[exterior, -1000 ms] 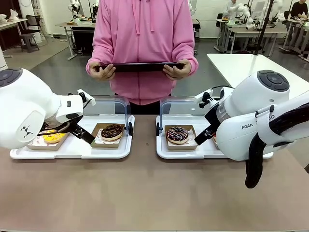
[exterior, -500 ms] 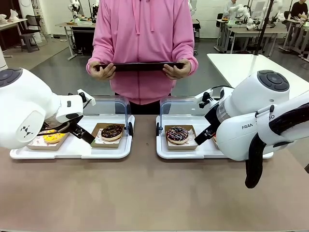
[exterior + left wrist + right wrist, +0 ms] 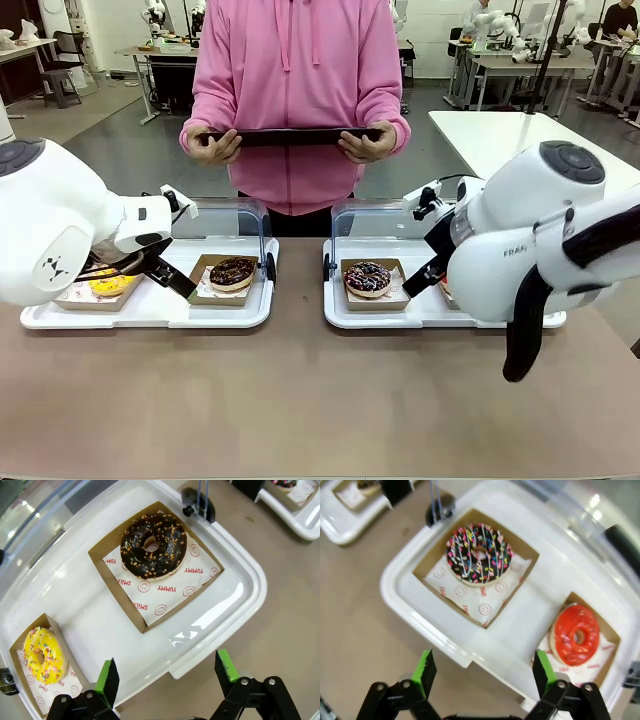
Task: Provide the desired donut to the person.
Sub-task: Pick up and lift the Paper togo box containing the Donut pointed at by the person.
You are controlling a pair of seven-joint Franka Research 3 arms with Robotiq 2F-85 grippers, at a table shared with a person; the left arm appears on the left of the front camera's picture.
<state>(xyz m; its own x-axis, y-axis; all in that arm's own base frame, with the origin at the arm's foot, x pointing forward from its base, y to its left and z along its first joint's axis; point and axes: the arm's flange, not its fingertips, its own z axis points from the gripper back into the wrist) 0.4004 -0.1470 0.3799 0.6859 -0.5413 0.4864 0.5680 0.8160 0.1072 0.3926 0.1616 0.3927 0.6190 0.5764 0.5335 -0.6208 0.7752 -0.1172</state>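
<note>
The left gripper [image 3: 167, 674] had its green-padded fingers [image 3: 107, 679] spread wide and empty over the edge of the left white tray [image 3: 245, 580]. They were just short of the nut-topped chocolate donut [image 3: 153, 545], which sat in an open cardboard box [image 3: 111, 539] on paper [image 3: 170, 595] printed "YUMMY" and "SMILE", with a yellow sprinkled donut [image 3: 44, 655] boxed farther along that tray. To the chocolate donut's right, the right gripper [image 3: 482, 667] hung equally spread and empty over the right white tray [image 3: 400, 595], which held a boxed dark sprinkled donut [image 3: 479, 555] and a red-glazed donut [image 3: 576, 635]. Beyond the chocolate donut, the person [image 3: 295, 90] in pink held a dark flat tray [image 3: 290, 137].
</note>
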